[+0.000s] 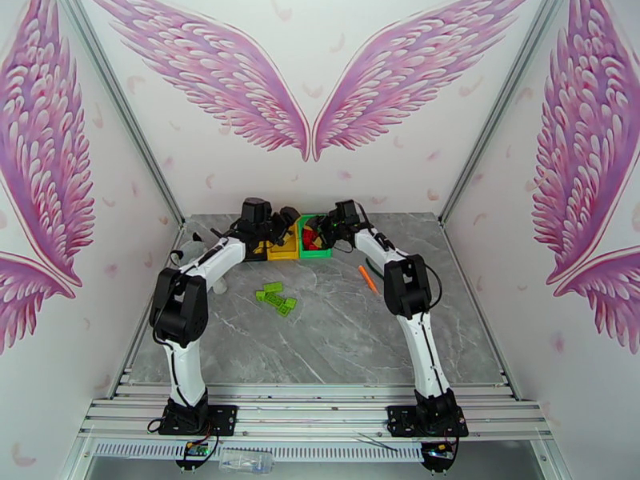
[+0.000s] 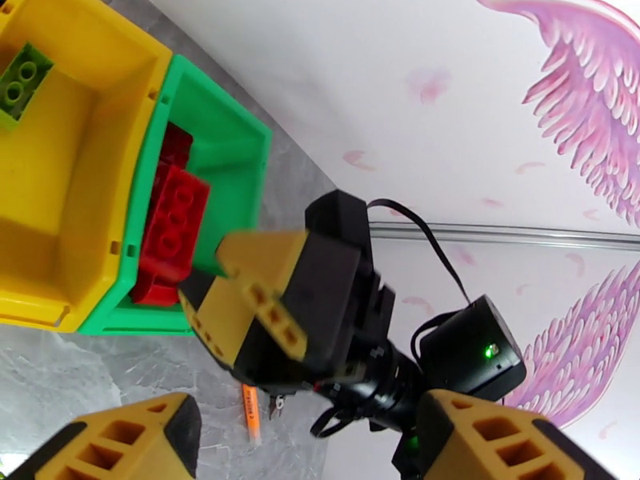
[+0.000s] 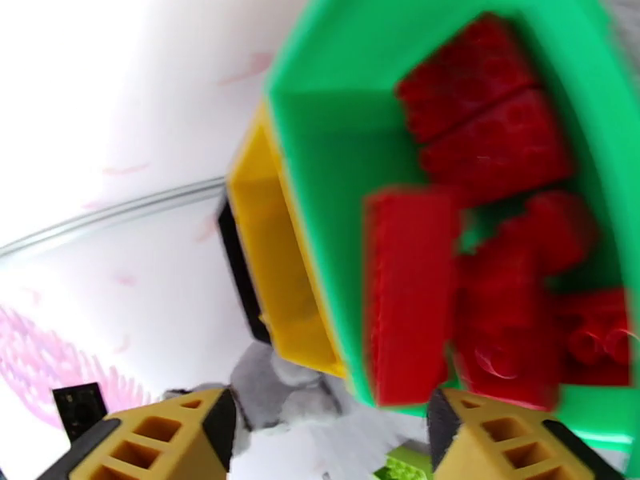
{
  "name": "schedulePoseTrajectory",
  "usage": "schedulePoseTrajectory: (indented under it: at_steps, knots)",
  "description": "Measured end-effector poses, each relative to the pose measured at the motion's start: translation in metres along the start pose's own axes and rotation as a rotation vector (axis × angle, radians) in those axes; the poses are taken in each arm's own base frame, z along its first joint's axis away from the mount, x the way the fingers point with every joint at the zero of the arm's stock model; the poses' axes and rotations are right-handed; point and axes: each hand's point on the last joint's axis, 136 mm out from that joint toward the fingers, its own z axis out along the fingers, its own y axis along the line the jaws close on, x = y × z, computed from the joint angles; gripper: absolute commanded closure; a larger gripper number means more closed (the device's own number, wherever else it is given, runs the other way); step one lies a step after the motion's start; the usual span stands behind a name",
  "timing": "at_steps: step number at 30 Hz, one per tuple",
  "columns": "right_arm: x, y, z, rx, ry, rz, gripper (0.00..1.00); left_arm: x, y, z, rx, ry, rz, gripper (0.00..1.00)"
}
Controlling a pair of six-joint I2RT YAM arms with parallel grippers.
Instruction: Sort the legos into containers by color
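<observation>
Right claw [image 3: 332,446]: jaws spread wide, gripping nothing. One red brick [image 3: 412,298] stands on end just ahead of its tips, at the near wall of the green bin [image 3: 336,138]; blur prevents telling whether they touch.

Left claw [image 2: 308,450]: jaws spread, empty, touching nothing.

Count: three joined bins. The yellow bin [image 2: 72,258], ahead-left of the left claw, holds one green brick [image 2: 20,78]. The black bin [image 3: 238,266] lies beyond it.

Red bricks in the green bin: about six.

Green bricks [image 1: 276,298] on the table [image 1: 360,338] behind both claws: four or five.
</observation>
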Motion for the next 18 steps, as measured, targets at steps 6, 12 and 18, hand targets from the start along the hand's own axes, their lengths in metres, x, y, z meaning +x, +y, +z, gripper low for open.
schedulePoseTrajectory:
  at_steps: [6,12,18]
  knots:
    - [0.002,0.007,-0.001,-0.027,0.012,0.009,0.25,0.008,0.012,-0.035,-0.124,-0.029,0.080,0.26]
    - [0.023,0.009,-0.027,0.013,0.029,-0.038,0.19,0.015,0.040,-0.077,-0.347,-0.061,0.196,0.29]
    - [0.060,0.036,-0.083,0.057,0.032,-0.187,0.15,0.046,0.109,-0.110,-0.634,-0.013,0.249,0.30]
